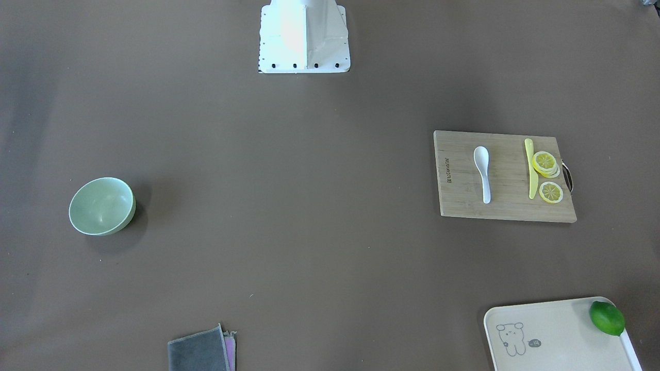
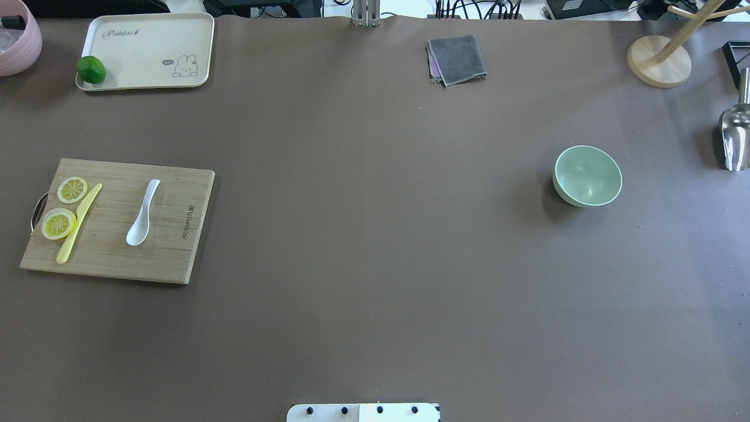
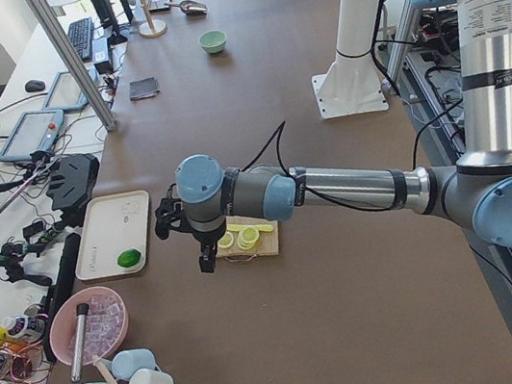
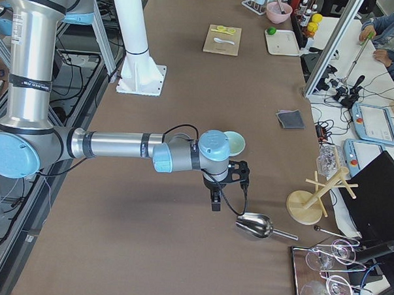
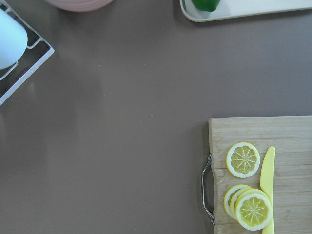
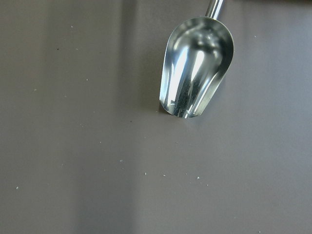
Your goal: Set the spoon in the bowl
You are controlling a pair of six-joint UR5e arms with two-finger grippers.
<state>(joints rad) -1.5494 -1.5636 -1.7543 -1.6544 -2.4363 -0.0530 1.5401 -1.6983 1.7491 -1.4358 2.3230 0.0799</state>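
The white spoon (image 1: 483, 172) lies on a wooden cutting board (image 1: 464, 198), scoop toward the robot; it also shows in the overhead view (image 2: 142, 214). The mint-green bowl (image 1: 101, 206) stands empty and upright on the other side of the table (image 2: 587, 176). My left gripper (image 3: 205, 251) hangs above the table just past the board's handle end; I cannot tell if it is open. My right gripper (image 4: 215, 199) hangs beyond the bowl, near a metal scoop; I cannot tell its state either. Neither wrist view shows the spoon or the bowl.
On the board a yellow knife (image 1: 530, 167) and lemon slices (image 1: 545, 164) lie beside the spoon. A tray (image 2: 146, 50) carries a lime (image 2: 91, 69). A grey cloth (image 2: 457, 58), a metal scoop (image 6: 195, 68) and a wooden stand (image 2: 659, 58) sit at the table's far and right sides.
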